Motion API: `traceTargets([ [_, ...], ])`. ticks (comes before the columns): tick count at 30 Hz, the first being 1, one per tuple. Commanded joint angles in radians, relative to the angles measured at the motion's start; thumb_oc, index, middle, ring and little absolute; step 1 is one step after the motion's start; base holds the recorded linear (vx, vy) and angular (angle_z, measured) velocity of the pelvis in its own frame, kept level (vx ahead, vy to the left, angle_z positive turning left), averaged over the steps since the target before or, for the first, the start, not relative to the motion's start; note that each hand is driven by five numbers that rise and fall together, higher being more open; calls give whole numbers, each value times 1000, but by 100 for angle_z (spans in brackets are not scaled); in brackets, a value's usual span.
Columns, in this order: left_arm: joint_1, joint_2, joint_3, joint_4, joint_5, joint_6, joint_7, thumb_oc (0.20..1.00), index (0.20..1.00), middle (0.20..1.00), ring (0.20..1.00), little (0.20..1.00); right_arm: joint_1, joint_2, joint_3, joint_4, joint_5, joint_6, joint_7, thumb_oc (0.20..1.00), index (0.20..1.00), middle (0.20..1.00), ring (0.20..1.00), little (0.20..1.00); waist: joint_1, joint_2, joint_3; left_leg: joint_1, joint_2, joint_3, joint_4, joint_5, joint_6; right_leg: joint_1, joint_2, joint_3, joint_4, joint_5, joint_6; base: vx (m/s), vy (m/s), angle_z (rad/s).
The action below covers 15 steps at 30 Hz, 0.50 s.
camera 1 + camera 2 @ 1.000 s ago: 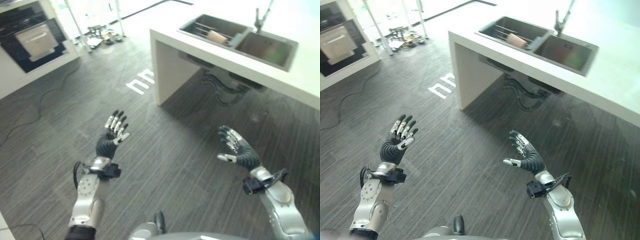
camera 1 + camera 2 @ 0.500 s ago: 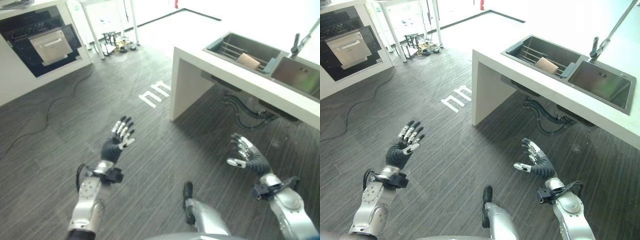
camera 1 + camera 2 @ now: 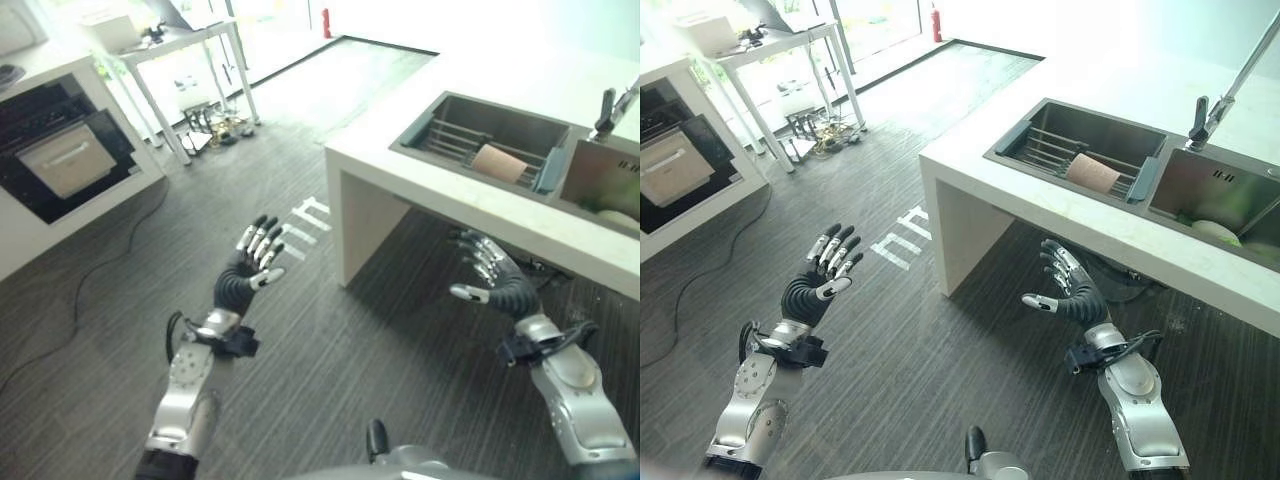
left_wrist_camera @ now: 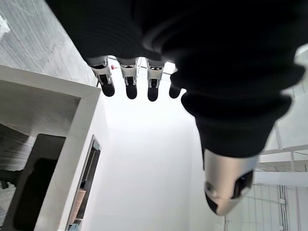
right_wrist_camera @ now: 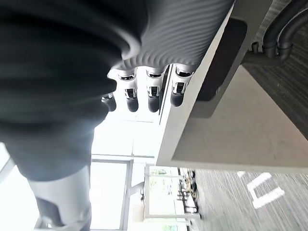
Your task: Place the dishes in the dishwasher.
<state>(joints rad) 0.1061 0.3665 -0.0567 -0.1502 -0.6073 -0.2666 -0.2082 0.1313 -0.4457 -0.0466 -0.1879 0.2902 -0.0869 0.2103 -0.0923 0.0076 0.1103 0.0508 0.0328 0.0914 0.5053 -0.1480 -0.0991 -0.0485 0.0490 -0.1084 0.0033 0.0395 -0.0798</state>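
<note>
Approaching the sink, by the look of it, with nothing yet picked up: left robot hand [image 3: 247, 275] raised mid-frame over the dark plank floor [image 3: 120, 300], fingers straight and spread, holding nothing; right robot hand [image 3: 1070, 290] lifted just below the counter edge at centre right, fingers loosely fanned, thumb out, likewise empty. Dishes still waiting up on the white counter [image 3: 970, 150] in the upper right of the frame: a pinkish-tan cylindrical piece, perhaps a cup on its side, lying on the rack [image 3: 1092, 172] in the left sink basin [image 3: 1040, 130], and a pale rounded item, possibly a plate or bowl though too dim to tell, low in the right basin [image 3: 1215, 228] beside the faucet [image 3: 1205, 115]. Judged as the very first step, reach-and-grasp not begun. Next move calls for closing in on the counter, lifting a robot hand over the rim and down into the basin, then curling round the tan piece. Worth minding: counter edge and basin wall between the right robot hand and the dishes, plus the drain pipes [image 3: 540, 268] hanging under the sink. Elsewhere: a dark-fronted built-in appliance [image 3: 60, 160] at the left edge, likely the dishwasher or an oven, well apart from the sink; a white-legged table [image 3: 175, 60] at upper left with clutter beneath; white floor markings [image 3: 902, 235] by the counter's corner.
</note>
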Motion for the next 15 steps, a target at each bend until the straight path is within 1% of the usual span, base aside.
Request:
traceTargets([
  [1, 2, 39, 79, -78, 27, -200, -7, 1000, 1000, 1000, 1000, 1000, -23, -42, -35, -93, 98, -129, 46, 1000, 1000, 1000, 1000, 1000, -1, -51, -28, -68, 29, -43, 147, 169, 20, 74, -57, 7, -65, -15, 88, 178, -296, -67],
  [2, -9, 32, 85, -98, 32, -235, -7, 1000, 1000, 1000, 1000, 1000, -25, -45, -52, -121, 115, -151, 51, 1000, 1000, 1000, 1000, 1000, 3, -61, -20, -144, 20, -66, 227, 160, 41, 88, -50, 32, -57, -22, 80, 178, -228, -59],
  [3, -29, 30, 93, -117, 33, -245, -8, 1000, 1000, 1000, 1000, 1000, -43, -48, -60, -138, 136, -156, 43, 1000, 1000, 1000, 1000, 1000, 15, -69, -13, -194, 1, -75, 207, 127, 64, 101, -45, 48, -60, -25, 85, 183, -162, -58],
  [4, -39, 32, 97, -131, 35, -247, -3, 1000, 1000, 1000, 1000, 1000, -57, -51, -64, -149, 156, -151, 42, 1000, 1000, 1000, 1000, 1000, 22, -72, -12, -200, -9, -74, 157, 110, 74, 107, -41, 61, -63, -30, 91, 232, -53, -26],
  [5, -51, 38, 102, -147, 45, -251, -2, 1000, 1000, 1000, 1000, 1000, -74, -52, -70, -161, 178, -146, 43, 1000, 1000, 1000, 1000, 1000, 24, -69, -14, -180, -8, -65, 30, 101, 75, 116, -30, 83, -67, -42, 100, 267, 39, -45],
  [6, -62, 40, 104, -151, 53, -246, -2, 1000, 1000, 1000, 1000, 1000, -82, -43, -74, -172, 178, -138, 48, 1000, 1000, 1000, 1000, 1000, 26, -64, -15, -145, -14, -63, -122, 95, 72, 124, -24, 107, -74, -53, 110, 300, 85, -41],
  [7, -68, 40, 102, -149, 64, -241, 2, 1000, 1000, 1000, 1000, 1000, -85, -34, -74, -177, 169, -131, 54, 1000, 1000, 1000, 1000, 1000, 28, -55, -18, -118, -23, -80, -242, 87, 68, 128, -20, 121, -77, -61, 118, 272, 102, -50],
  [8, -71, 39, 99, -147, 69, -232, 12, 1000, 1000, 1000, 1000, 1000, -85, -26, -71, -180, 155, -127, 58, 1000, 1000, 1000, 1000, 1000, 31, -47, -20, -96, -28, -101, -335, 84, 63, 132, -17, 132, -77, -68, 123, 252, 86, -43],
  [9, -71, 37, 96, -143, 65, -221, 22, 1000, 1000, 1000, 1000, 1000, -85, -19, -68, -183, 142, -123, 59, 1000, 1000, 1000, 1000, 1000, 36, -42, -22, -74, -32, -118, -417, 90, 59, 139, -16, 145, -80, -75, 127, 283, 94, -40],
  [10, -71, 29, 90, -137, 48, -200, 30, 1000, 1000, 1000, 1000, 1000, -87, -10, -63, -189, 126, -111, 59, 1000, 1000, 1000, 1000, 1000, 46, -32, -26, -72, -35, -141, -515, 127, 52, 144, -8, 165, -83, -80, 130, 440, 170, -68],
  [11, -55, 17, 84, -131, 61, -207, 23, 1000, 1000, 1000, 1000, 1000, -80, -8, -65, -200, 125, -103, 65, 1000, 1000, 1000, 1000, 1000, 69, -19, -26, -118, -48, -191, -581, 198, 37, 179, 11, 201, -90, -103, 128, 436, 169, -77],
  [12, -49, 15, 83, -133, 67, -210, 24, 1000, 1000, 1000, 1000, 1000, -79, -10, -66, -204, 131, -101, 71, 1000, 1000, 1000, 1000, 1000, 76, -20, -26, -135, -56, -208, -579, 202, 35, 193, 12, 211, -90, -115, 126, 402, 186, -107],
  [13, -40, 12, 88, -142, 77, -210, 22, 1000, 1000, 1000, 1000, 1000, -79, -15, -71, -209, 138, -99, 81, 1000, 1000, 1000, 1000, 1000, 92, -22, -22, -176, -67, -225, -551, 215, 37, 203, 12, 224, -90, -120, 122, 260, 156, -94],
  [14, -36, 8, 92, -146, 83, -211, 19, 1000, 1000, 1000, 1000, 1000, -83, -18, -71, -211, 137, -99, 86, 1000, 1000, 1000, 1000, 1000, 99, -24, -22, -183, -70, -236, -543, 213, 43, 206, 6, 223, -87, -125, 122, 452, 346, -127],
  [15, -42, 19, 101, -142, 84, -213, 9, 1000, 1000, 1000, 1000, 1000, -67, -16, -87, -217, 154, -107, 100, 1000, 1000, 1000, 1000, 1000, 94, -25, -27, -149, -61, -201, -559, 200, 62, 206, -17, 189, -61, -137, 133, 421, 320, -116],
])
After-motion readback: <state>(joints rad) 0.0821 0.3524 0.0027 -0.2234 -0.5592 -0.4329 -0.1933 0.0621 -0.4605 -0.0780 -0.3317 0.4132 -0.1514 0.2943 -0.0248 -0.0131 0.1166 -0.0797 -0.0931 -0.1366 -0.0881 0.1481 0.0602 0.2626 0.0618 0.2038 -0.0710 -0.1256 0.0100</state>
